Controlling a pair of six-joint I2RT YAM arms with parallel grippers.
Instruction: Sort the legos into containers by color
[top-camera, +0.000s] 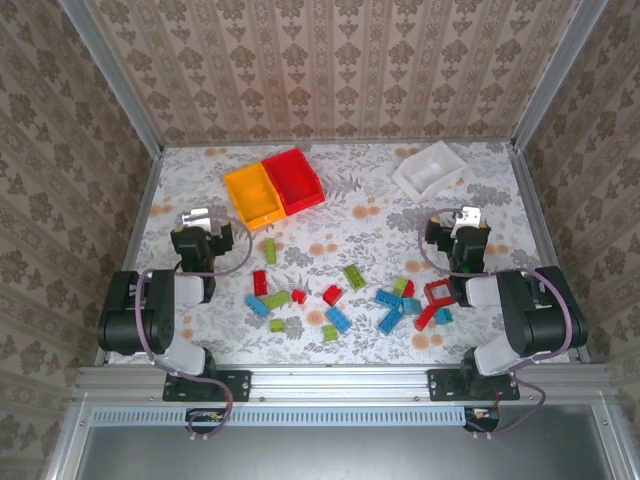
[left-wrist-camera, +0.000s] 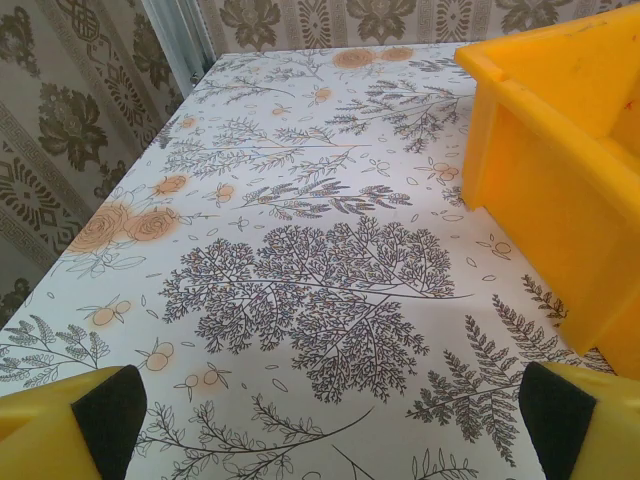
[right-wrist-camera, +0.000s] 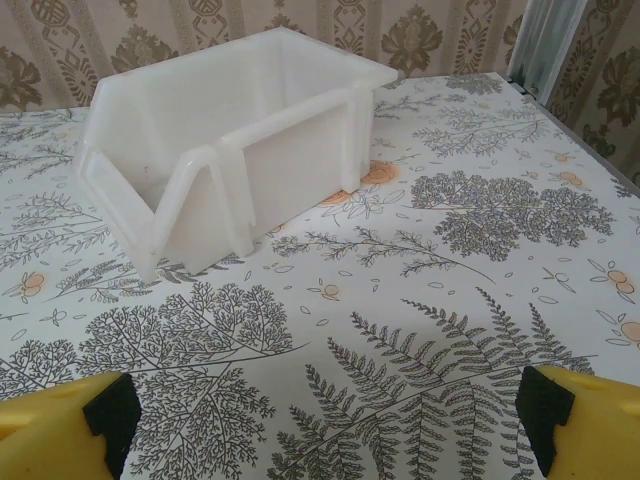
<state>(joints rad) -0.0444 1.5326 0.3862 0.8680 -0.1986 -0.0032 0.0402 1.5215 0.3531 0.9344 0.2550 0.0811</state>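
Observation:
Several legos lie loose on the near half of the table: a red brick (top-camera: 260, 282), a blue brick (top-camera: 337, 319), an olive green brick (top-camera: 354, 276) and a red square frame (top-camera: 438, 293) among them. At the back stand three containers: the orange-yellow bin (top-camera: 255, 195), the red bin (top-camera: 295, 180) touching it, and the white bin (top-camera: 430, 170) apart on the right. My left gripper (top-camera: 198, 216) is open, with bare tablecloth between its fingertips (left-wrist-camera: 110, 415) and the orange-yellow bin (left-wrist-camera: 560, 150) on its right. My right gripper (top-camera: 466, 216) is open and empty, facing the white bin (right-wrist-camera: 230, 140).
The flowered tablecloth (top-camera: 200, 170) is bounded by wallpapered walls and metal corner posts (top-camera: 120, 90). Both arms are folded back near their bases, on either side of the lego scatter. Bare cloth lies between the legos and the bins.

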